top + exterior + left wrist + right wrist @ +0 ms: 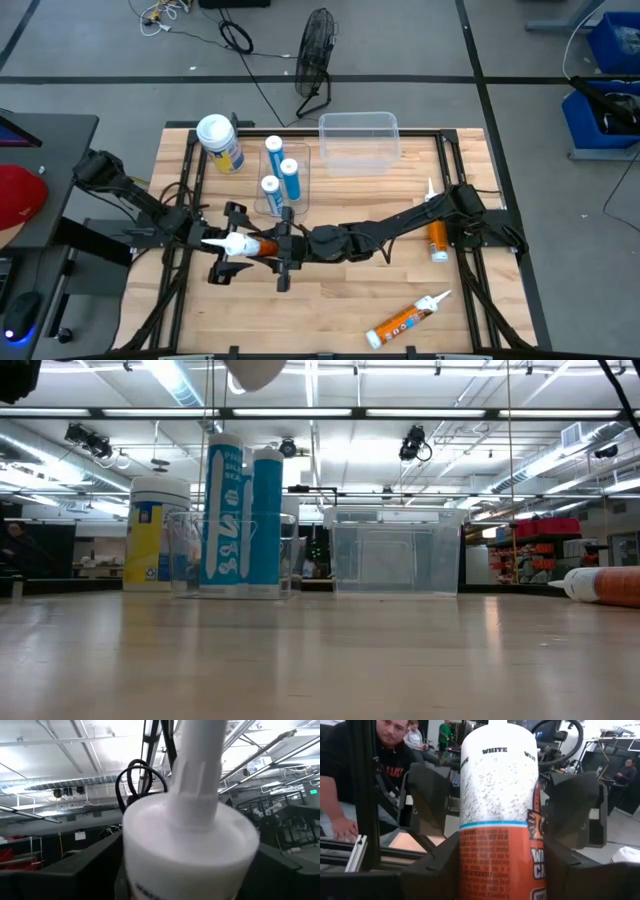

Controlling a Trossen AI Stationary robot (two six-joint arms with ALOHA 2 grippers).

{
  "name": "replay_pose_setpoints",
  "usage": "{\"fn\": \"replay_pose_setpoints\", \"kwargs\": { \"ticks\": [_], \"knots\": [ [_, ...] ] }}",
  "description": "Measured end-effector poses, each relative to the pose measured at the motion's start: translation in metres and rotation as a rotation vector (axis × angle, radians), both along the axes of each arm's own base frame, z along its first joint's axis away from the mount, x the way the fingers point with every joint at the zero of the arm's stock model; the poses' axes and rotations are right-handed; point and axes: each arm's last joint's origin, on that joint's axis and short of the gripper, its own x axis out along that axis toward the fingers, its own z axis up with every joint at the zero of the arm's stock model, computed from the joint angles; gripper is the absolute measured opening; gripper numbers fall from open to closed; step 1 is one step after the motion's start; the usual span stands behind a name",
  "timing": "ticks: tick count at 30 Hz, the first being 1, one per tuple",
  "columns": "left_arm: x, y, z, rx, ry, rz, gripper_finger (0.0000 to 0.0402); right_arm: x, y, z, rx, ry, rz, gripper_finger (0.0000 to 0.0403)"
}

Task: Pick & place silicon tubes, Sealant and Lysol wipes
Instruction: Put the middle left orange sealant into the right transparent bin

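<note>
An orange-and-white sealant tube [250, 245] hangs level above the table's middle, its white nozzle [215, 243] toward the table's left. My right gripper [268, 246] comes from the right and is shut on it. My left gripper [230, 243] comes from the left and is open, with one finger on each side of the tube's white nozzle end [185, 840]. The Lysol wipes canister [220, 143] stands at the far left. Three blue silicon tubes [282, 172] stand upright in a small clear container beside it. My right gripper pinches the tube's orange body [500, 865] between its two fingers [437, 870], one on each side. The fingers come level from the table's right and lie along the tube. The tube is lifted clear of the table and reaches out past the fingertips. My left gripper: I cannot tell whether its fingers [427, 795] touch the tube's white end.
An empty clear bin [360, 140] stands at the far middle. One more orange sealant tube [437, 235] lies at the right by the right arm. Another [405, 320] lies near the front edge. People sit beyond the table in the right wrist view.
</note>
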Motion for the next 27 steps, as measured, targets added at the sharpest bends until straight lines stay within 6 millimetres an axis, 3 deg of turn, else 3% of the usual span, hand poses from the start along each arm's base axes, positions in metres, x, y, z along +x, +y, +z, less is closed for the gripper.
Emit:
{"fn": "replay_pose_setpoints", "kwargs": {
  "ticks": [12,20,27],
  "knots": [
    [0.000,0.000,0.000,0.034,-0.007,0.023,0.0208,0.000,0.000,-0.002,0.017,0.016,0.005,0.0198],
    [0.002,0.000,-0.003,0.026,0.031,0.026,0.0208,-0.004,-0.001,-0.003,0.010,0.093,0.012,0.0230],
    [0.003,0.000,-0.006,-0.009,0.075,0.047,0.0208,-0.022,-0.013,0.013,0.076,0.234,0.044,0.0233]
  ]
}}
